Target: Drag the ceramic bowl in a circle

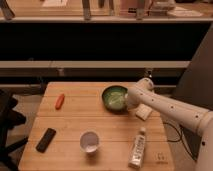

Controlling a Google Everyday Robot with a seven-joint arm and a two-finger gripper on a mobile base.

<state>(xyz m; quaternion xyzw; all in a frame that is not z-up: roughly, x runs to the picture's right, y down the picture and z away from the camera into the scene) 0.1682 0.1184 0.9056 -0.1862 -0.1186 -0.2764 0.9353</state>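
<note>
upright ceramic bowl, gripper at rim

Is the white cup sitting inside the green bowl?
No, the white cup stands alone near the front of the table, apart from the ceramic bowl farther back, where the gripper is at its rim.

The gripper sat at the right rim of the ceramic bowl, near the far edge of the worktop. Bare wood lay left of the bowl as far as the orange stick, and in front of it down to the white cup. To the right, the arm crossed above a pale block, perhaps touching it. The white bottle closed the front right. The dark slab lay well apart, front left.
</note>
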